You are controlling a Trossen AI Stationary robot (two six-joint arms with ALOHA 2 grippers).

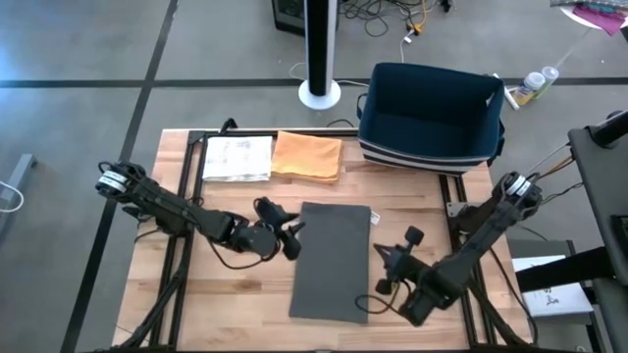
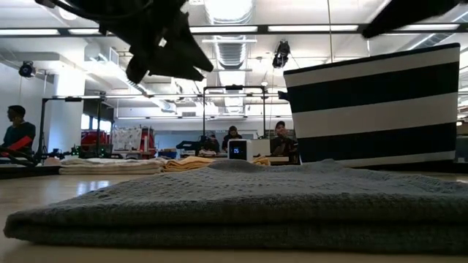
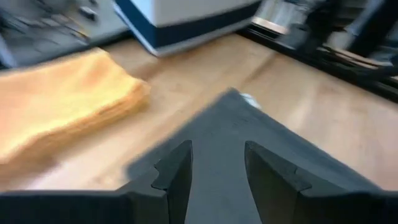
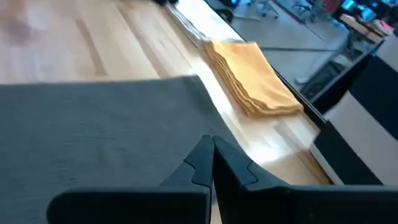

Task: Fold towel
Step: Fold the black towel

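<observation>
The grey towel (image 1: 332,261) lies folded into a long rectangle on the middle of the table (image 1: 245,304), its long sides running from the far part of the table toward the near edge, a small white tag showing at its far right corner; from the low view it reads as a flat doubled slab with a thick folded edge facing the camera; my left gripper (image 1: 291,235) hangs just beside the towel's left long edge, toward its far end, fingers (image 3: 176,177) spread apart with a clear gap between them and nothing in them, the towel's corner showing through that gap in the left wrist view; my right gripper (image 1: 384,263) sits at the towel's right long edge, near its middle, with both fingers pressed together tip to tip and no cloth caught between them, hovering over the grey weave in the right wrist view; a folded orange towel (image 1: 307,156) rests near the far edge of the table, just beside a folded white towel on its left; a dark blue basket with striped sides (image 1: 430,116) stands at the far right corner; people sit in the room beyond the table in the low view
</observation>
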